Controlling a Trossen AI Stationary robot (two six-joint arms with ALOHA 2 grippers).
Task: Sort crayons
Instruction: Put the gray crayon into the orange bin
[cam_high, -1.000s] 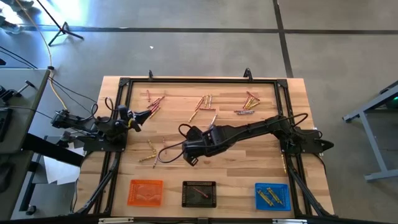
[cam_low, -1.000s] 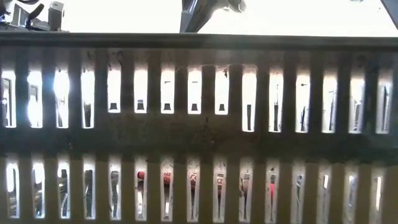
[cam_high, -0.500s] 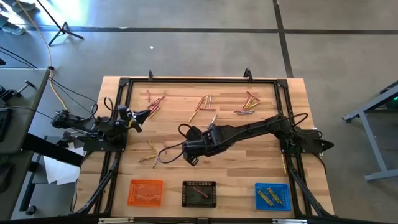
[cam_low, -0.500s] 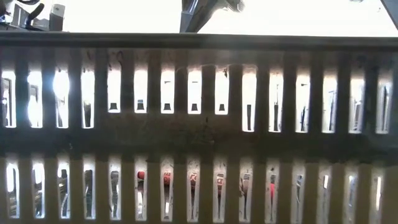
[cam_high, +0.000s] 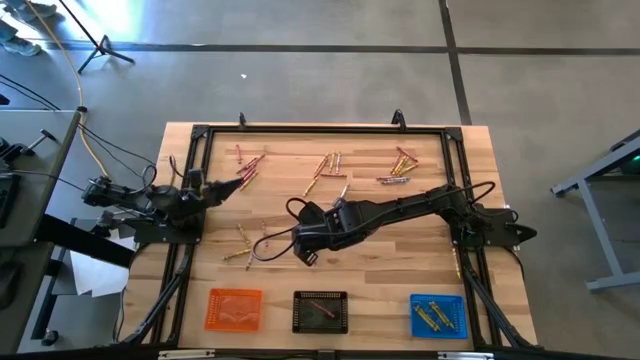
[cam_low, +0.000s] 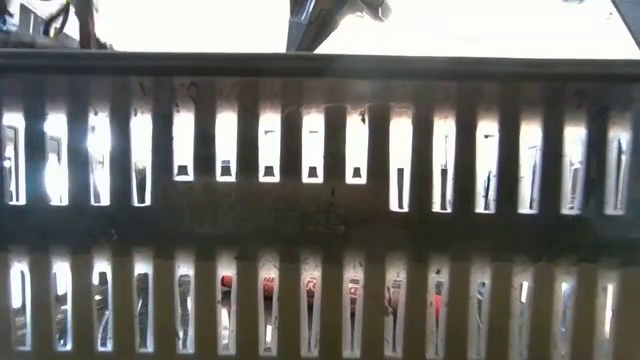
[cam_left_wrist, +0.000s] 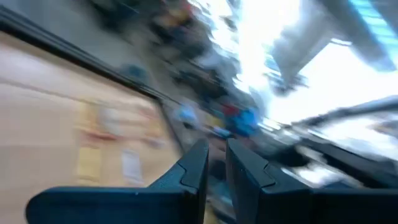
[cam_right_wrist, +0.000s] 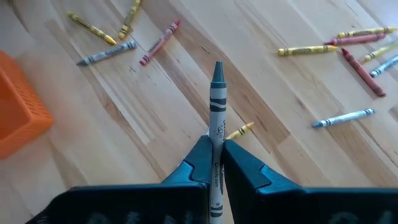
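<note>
One grey crayon (cam_right_wrist: 217, 134) is pinched in the right gripper (cam_right_wrist: 215, 155), lying lengthwise between the fingers, tip pointing forward. Three trays sit along the table's near edge: orange tray (cam_high: 233, 309), black tray (cam_high: 320, 311) and blue tray (cam_high: 438, 315). Left gripper (cam_left_wrist: 216, 163): fingers nearly together, empty.

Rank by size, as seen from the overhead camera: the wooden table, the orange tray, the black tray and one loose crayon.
1. Wooden table, by far the largest.
2. Orange tray and black tray: they look alike, so no ranking.
3. Loose crayon, smallest.

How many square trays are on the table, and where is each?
3, in a row along the near edge: orange mesh tray toward the left arm's side, black tray in the middle, blue tray toward the right arm's side.
</note>
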